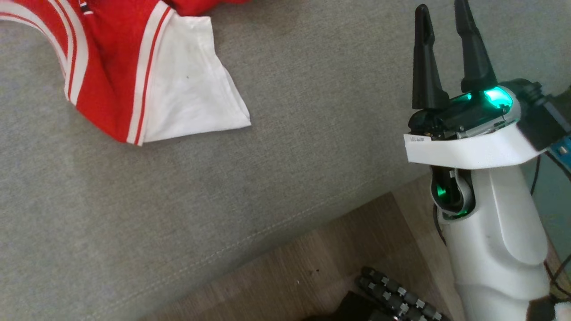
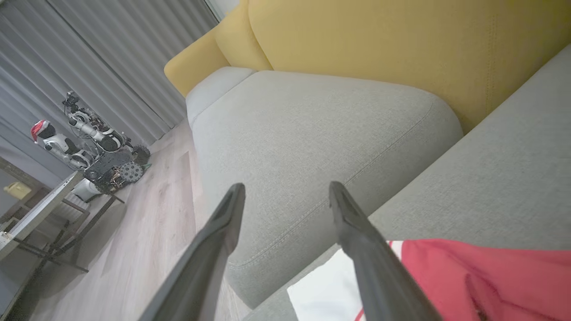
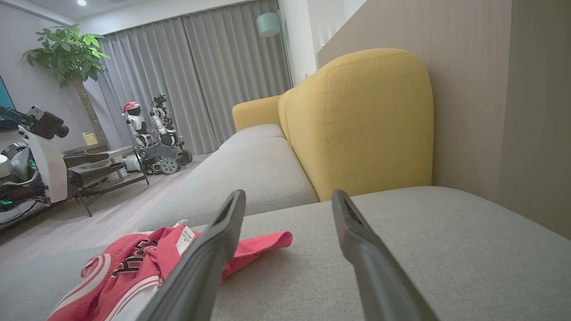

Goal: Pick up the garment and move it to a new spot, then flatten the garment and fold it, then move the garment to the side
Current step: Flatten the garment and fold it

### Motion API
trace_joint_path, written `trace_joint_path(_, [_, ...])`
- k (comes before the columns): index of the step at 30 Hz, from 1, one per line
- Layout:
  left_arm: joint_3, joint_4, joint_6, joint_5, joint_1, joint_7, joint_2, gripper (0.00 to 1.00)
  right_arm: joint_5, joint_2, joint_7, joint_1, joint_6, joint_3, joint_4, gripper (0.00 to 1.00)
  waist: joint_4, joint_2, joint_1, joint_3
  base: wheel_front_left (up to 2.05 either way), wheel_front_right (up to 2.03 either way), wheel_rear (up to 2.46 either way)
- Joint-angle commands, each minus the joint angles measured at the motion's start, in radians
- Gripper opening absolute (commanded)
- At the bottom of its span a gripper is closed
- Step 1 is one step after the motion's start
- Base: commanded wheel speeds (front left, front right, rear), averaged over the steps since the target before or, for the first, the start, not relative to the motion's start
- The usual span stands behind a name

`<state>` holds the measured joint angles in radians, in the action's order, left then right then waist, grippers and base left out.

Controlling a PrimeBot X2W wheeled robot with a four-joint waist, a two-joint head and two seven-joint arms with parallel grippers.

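On the sofa, items listed by size:

1. Grey seat cushion (image 1: 285, 178). Broad, flat woven surface that serves as the work area. Its stitched front edge runs diagonally across the head view, with wooden floor (image 1: 312, 263) below it.

2. Yellow backrest (image 3: 357, 125). Stands upright behind the seat, at the far side from the robot.

3. Garment (image 1: 116, 67). Red jersey with white stripes and a white panel. It lies on the seat cushion at the upper left of the head view, partly cut off by the frame edge. The white panel lies fairly flat, while the red body is bunched and rumpled. Nothing grips it. Judged to be still where it was found, not yet picked up and not yet flattened or folded.

4. Right gripper (image 1: 441, 13). Pale forearm with two dark fingers pointing up, spread wide and empty. It hangs over the seat near the front edge, well apart from the garment, probably held clear until the lifting needs a second hand.

5. Left gripper (image 2: 287, 187). The fingers stand apart with nothing between them. It is held clear of the garment, pointing nearly level out over the sofa, the red cloth in view beside its right finger. Judged not yet in place to take hold of the cloth.

6. Garment label (image 3: 185, 239). Small white tag showing among the red folds, a sign that the cloth is turned over on itself there.
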<state>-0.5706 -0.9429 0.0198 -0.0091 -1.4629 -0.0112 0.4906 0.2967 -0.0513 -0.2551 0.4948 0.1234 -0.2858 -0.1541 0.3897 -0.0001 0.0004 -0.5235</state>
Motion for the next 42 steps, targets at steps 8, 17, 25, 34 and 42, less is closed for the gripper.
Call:
trace_joint_path(8, [0.057, -0.035, -0.004, -0.082, -0.04, 0.188, -0.078, 1.0, -0.063, 0.001, -0.007, -0.013, 0.007, 0.014, 0.01, 1.0, -0.101, 0.0001, -0.0004, 0.081, 0.0, 0.0, 0.0])
trace_joint_path(17, [0.155, 0.127, -0.014, -0.226, 0.263, 0.272, -0.152, 1.0, -0.174, 0.001, -0.007, -0.055, 0.007, 0.059, -0.075, 1.0, -0.251, 0.0001, -0.0004, 0.226, 0.0, 0.0, 0.0])
trace_joint_path(25, [0.274, 0.652, -0.077, -0.266, 0.825, 0.273, -0.213, 1.0, -0.214, 0.001, 0.001, -0.15, 0.007, 0.124, -0.099, 1.0, -0.367, 0.0001, -0.0004, 0.331, 0.0, 0.0, 0.0])
trace_joint_path(34, [0.376, 0.935, -0.116, -0.235, 1.213, 0.273, -0.327, 1.0, -0.222, 0.001, 0.014, -0.222, 0.007, 0.135, -0.1, 1.0, -0.394, 0.0001, -0.0004, 0.404, 0.0, 0.0, 0.0])
trace_joint_path(42, [0.448, 1.013, -0.085, -0.191, 1.39, 0.273, -0.412, 1.0, -0.231, 0.001, 0.019, -0.275, 0.007, 0.147, -0.098, 1.0, -0.413, 0.0001, -0.0004, 0.44, 0.0, 0.0, 0.0])
